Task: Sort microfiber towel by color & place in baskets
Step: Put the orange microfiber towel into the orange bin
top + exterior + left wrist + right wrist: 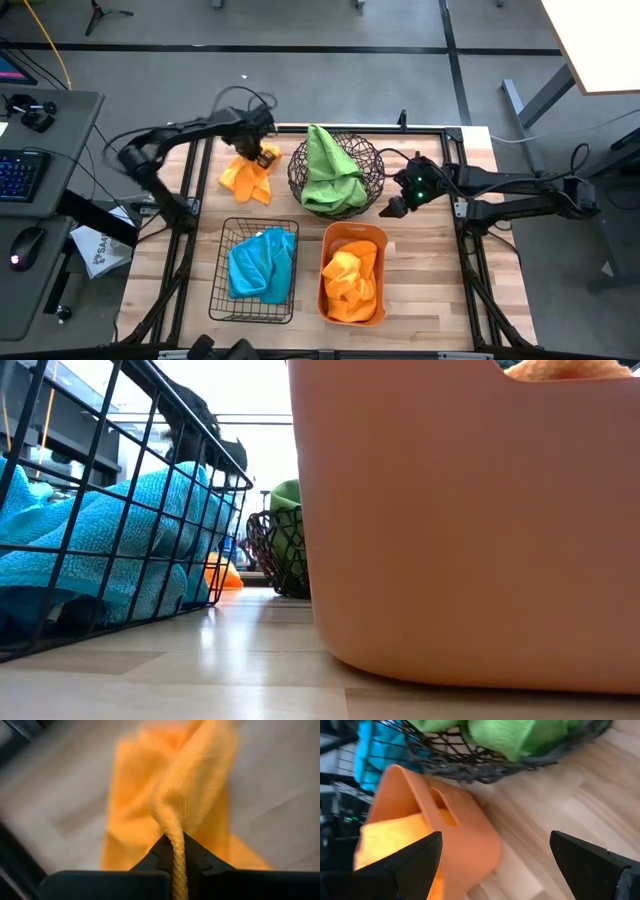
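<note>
An orange towel (250, 177) hangs from my left gripper (262, 153) near the table's far left, its lower part on the wood. In the left wrist view the shut fingers show with the orange towel (175, 795) spreading beyond them. A green towel fills the round woven-wire bowl (372, 158). A blue towel (262, 262) lies in the black wire basket (222, 290), another orange towel (352, 282) in the salmon tub (327, 262). My right gripper (396, 206) is open, right of the bowl, touching nothing. My left gripper pinches a bunched fold of the orange towel (176, 852) between its two fingers, coming from above. The cloth hangs below the fingers and widens out, with its lower end (247, 188) resting on the table.
The three containers fill the table's middle and near part. Bare wood lies left of the black basket and right of the tub (430, 270). In the low view the tub's wall (470, 530) and the black basket (110, 510) block most of the table.
</note>
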Robot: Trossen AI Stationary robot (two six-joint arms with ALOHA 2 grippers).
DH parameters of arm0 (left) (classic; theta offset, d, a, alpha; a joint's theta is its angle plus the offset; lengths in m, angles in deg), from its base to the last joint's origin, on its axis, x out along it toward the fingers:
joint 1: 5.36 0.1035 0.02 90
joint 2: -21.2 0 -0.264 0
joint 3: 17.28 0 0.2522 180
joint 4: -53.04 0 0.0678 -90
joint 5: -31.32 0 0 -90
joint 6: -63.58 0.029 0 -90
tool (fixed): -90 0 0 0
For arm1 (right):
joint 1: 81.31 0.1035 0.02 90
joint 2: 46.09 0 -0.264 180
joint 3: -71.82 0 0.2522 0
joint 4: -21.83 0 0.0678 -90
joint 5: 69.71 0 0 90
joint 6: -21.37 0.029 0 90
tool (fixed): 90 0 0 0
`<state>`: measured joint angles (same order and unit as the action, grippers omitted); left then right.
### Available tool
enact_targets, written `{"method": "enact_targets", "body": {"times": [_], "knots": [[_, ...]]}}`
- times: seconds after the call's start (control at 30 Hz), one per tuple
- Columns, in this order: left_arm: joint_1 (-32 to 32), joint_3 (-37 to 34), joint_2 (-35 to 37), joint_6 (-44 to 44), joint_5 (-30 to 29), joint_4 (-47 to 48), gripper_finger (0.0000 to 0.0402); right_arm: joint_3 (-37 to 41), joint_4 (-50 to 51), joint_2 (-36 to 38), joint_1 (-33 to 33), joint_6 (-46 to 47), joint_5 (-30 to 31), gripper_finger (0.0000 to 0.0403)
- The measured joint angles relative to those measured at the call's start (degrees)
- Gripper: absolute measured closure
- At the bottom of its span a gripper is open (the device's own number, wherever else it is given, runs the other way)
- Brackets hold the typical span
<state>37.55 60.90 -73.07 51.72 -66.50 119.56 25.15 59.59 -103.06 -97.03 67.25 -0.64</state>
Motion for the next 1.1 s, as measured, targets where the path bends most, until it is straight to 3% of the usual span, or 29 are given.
{"method": "enact_targets", "body": {"times": [0.2,0.33,0.57,0.8,1.1], "knots": [[-0.8,0.0,19.2,1.6,-0.4,-6.1,0.0401,0.0,-8.4,0.0,1.9,7.2,1.2,0.0037],[-2.1,0.0,30.8,1.0,-0.2,-8.5,0.0401,0.0,-14.7,0.0,2.4,13.0,6.6,0.0037],[-10.6,0.0,42.2,-7.0,5.3,-17.1,0.0401,0.0,-21.2,0.0,2.3,16.3,14.6,0.0037],[-23.8,5.2,40.2,-11.6,5.4,-28.1,0.0401,0.0,-22.2,0.1,2.2,17.3,19.4,0.0037],[-39.1,22.8,23.3,-4.9,2.7,-30.4,0.0401,0.0,-22.4,4.5,2.4,10.2,18.9,0.0037]]}}
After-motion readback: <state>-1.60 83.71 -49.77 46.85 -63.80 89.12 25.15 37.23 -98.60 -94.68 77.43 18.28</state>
